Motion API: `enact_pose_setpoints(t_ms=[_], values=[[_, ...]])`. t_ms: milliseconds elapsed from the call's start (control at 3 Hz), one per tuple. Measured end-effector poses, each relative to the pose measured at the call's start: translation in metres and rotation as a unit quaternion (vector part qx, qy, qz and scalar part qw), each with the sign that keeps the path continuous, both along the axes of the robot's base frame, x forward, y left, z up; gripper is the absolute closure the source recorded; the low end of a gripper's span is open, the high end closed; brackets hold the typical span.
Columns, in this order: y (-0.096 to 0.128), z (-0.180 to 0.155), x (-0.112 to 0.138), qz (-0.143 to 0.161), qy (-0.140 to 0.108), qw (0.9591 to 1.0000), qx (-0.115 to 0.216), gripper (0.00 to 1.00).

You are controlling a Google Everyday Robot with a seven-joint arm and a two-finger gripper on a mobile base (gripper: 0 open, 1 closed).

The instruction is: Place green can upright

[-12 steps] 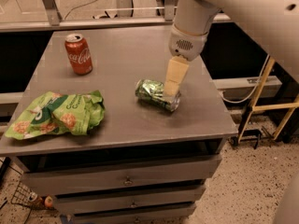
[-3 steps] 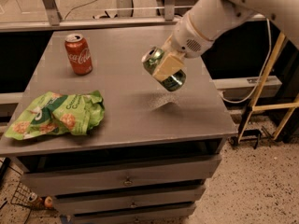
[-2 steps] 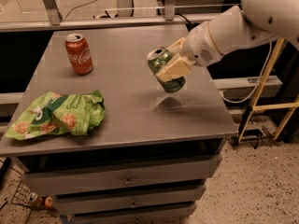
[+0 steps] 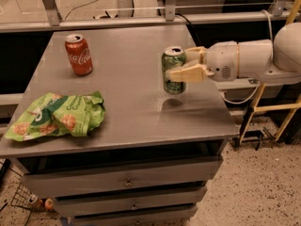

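The green can [image 4: 173,70] is a green metallic soda can with a silver top. It stands upright in the air, a little above the right part of the grey table [image 4: 127,112], with its shadow beneath it. My gripper [image 4: 184,66] comes in from the right, level with the table, and is shut on the can's side. One pale finger [image 4: 188,73] lies across the front of the can, the other behind it near the top.
A red Coca-Cola can [image 4: 79,54] stands upright at the back left. A wide green snack bag [image 4: 56,116] lies at the front left. The table's right edge is just under my arm. Drawers sit below the tabletop.
The can lay on its side on the table. I gripped it, lifted it and turned it from tilted to upright. My arm has swung round to reach in horizontally from the right.
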State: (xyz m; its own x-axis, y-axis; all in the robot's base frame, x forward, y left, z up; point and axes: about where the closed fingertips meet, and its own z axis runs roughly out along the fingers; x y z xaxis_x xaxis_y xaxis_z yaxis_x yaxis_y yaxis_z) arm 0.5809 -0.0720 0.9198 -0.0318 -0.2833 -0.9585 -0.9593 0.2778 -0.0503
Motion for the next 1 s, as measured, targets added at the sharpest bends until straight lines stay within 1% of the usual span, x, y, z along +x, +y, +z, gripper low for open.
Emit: enact_pose_setpoints(t_ms=[333, 1000], values=[[-0.003, 0.000, -0.002, -0.004, -0.006, 0.9997, 0.025, 1.00], [0.001, -0.018, -0.011, -0.009, -0.023, 0.9991, 0.033, 1.00]])
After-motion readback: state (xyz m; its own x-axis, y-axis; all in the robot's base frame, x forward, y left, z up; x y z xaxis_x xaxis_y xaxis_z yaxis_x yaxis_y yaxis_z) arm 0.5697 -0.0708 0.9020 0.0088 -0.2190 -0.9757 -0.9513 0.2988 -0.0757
